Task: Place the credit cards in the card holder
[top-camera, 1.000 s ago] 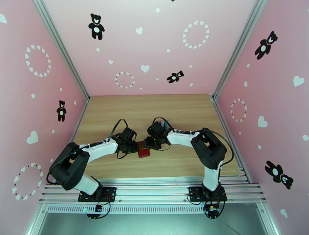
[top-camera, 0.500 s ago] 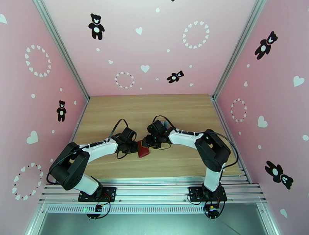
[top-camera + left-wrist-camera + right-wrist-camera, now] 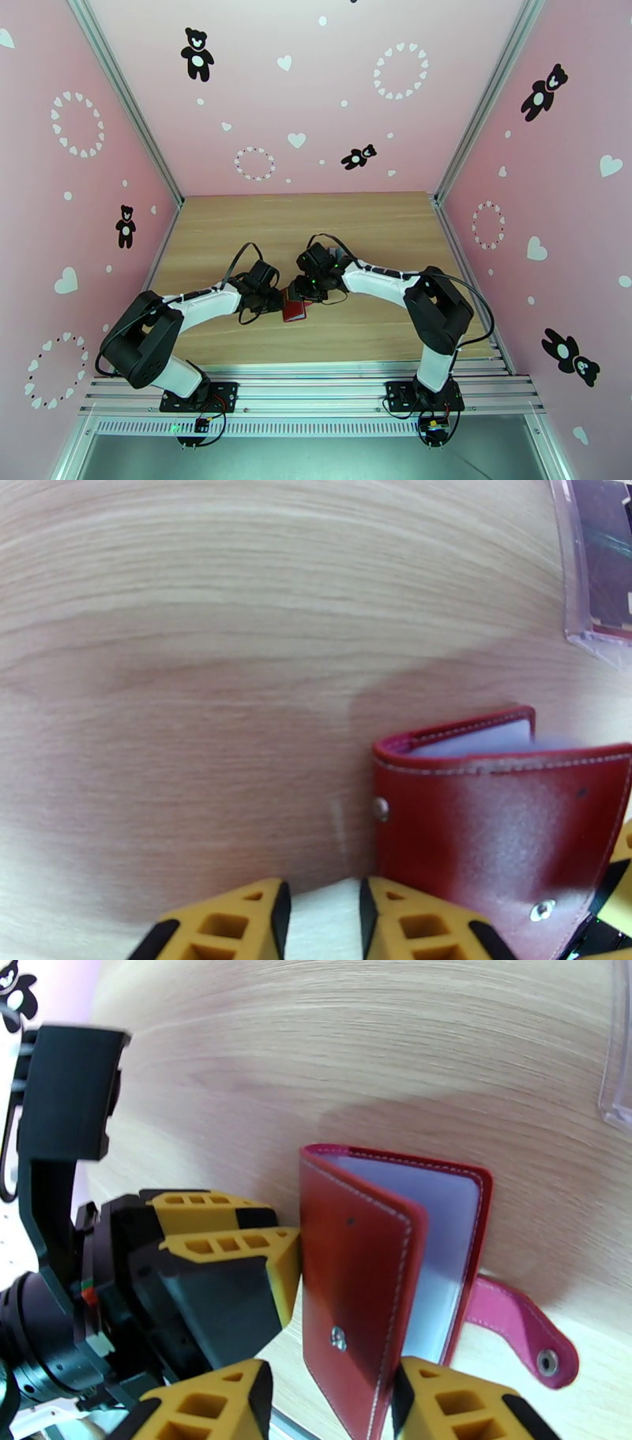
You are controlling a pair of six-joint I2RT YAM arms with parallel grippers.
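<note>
My right claw (image 3: 328, 1374) crept toward 11 o'clock | apart, astride card holder (image 3: 355, 1276) | left claw (image 3: 324, 898) at its 9 o'clock, barely apart

Far half of table (image 3: 316, 217) free except for clear box; card holder (image 3: 295, 309) blocks btwn left pincer (image 3: 320, 890) & right pincer (image 3: 332, 1374).

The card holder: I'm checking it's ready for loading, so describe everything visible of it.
The card holder is dark red, leather-like, with pale stitching and metal snap studs. It sits half open on the wooden table, front cover lifted off pale grey inner pockets, pink snap tab lying flat beside it. The right end effector straddles the front cover; the left end effector rests by its outer face.
</note>
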